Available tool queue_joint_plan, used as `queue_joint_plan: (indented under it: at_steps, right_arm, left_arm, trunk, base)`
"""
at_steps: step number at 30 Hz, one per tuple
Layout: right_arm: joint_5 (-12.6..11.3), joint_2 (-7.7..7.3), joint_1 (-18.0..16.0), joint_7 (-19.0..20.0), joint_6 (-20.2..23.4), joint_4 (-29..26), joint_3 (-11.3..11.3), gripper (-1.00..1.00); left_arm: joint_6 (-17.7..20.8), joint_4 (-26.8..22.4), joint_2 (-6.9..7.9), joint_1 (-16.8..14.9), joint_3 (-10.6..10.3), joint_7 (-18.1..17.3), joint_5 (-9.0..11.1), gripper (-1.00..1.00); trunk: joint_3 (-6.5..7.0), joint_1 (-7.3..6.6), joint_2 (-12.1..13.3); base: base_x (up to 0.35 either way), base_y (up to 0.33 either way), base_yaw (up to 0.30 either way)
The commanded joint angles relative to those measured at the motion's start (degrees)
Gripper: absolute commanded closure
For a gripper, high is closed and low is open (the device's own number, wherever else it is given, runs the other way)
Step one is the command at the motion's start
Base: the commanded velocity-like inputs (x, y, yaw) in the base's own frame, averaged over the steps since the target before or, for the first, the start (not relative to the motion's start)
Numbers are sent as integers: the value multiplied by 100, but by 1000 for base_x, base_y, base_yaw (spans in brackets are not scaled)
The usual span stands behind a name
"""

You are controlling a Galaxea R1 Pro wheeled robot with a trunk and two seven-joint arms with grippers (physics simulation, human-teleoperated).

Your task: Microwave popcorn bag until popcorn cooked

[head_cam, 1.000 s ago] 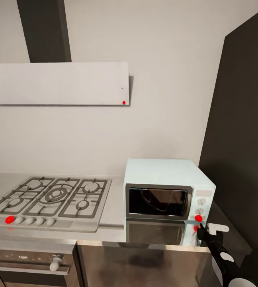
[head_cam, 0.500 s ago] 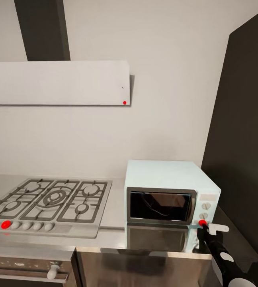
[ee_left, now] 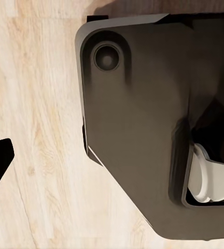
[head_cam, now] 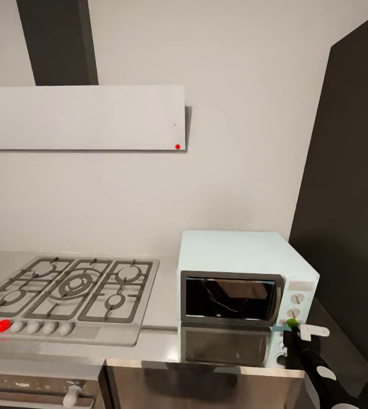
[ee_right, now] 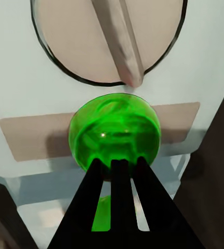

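The microwave (head_cam: 242, 284) is sitting on the countertop (head_cam: 161, 335) with its dark glass door shut, just beside the hob (head_cam: 70, 292) and against a dark cabinet (head_cam: 348, 199). The white hood (head_cam: 82, 117) is hanging on the grey wall above the hob. The right gripper (head_cam: 293, 328) is reaching up from below to the microwave's lower right corner, its tip touching the small light (head_cam: 291, 322), which is glowing green under the two knobs (head_cam: 296, 305). In the right wrist view the gripper (ee_right: 119, 168) is showing its black fingers (ee_right: 97, 181) drawn tight together with nothing between them, pressing against the green light (ee_right: 114, 135), with a knob (ee_right: 109, 36) just beyond it. The left wrist view is looking down on the wood floor (ee_left: 34, 129) and the robot's dark base (ee_left: 143, 119); whether the left gripper is wide or closed I cannot tell. The popcorn bag's place cannot be made out behind the dark glass
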Motion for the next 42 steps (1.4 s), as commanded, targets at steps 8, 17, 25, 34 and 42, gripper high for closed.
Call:
queue_joint_plan:
  at_steps: [8, 17, 25, 34, 42]
  right_arm:
    - [96, 4, -148, 64, -25, 20, -19, 100]
    - [96, 6, -148, 71, -30, 20, -11, 100]
    - [96, 6, -148, 73, -30, 20, -10, 100]
    - [96, 8, -148, 73, -30, 20, -2, -100]
    - [96, 6, -148, 73, -30, 20, -5, -100]
  left_arm:
    - [32, -11, -8, 1, -25, -19, 5, -100]
    - [32, -14, -16, 0, -25, -19, 3, -100]
    - [32, -10, -16, 1, -25, -19, 4, -100]
    - [32, -12, -16, -1, -25, -19, 2, -100]
    - [32, -14, -16, -2, -25, -19, 2, -100]
  trunk:
    - [-1, 5, 2]
    - [-1, 5, 2]
    - [-1, 5, 2]
    - [-1, 5, 2]
    - [-1, 5, 2]
  base:
    - [-50, 0, 0]
    - [-264, 0, 0]
    - [-8, 0, 0]
    - [0, 0, 0]
    - [-44, 0, 0]
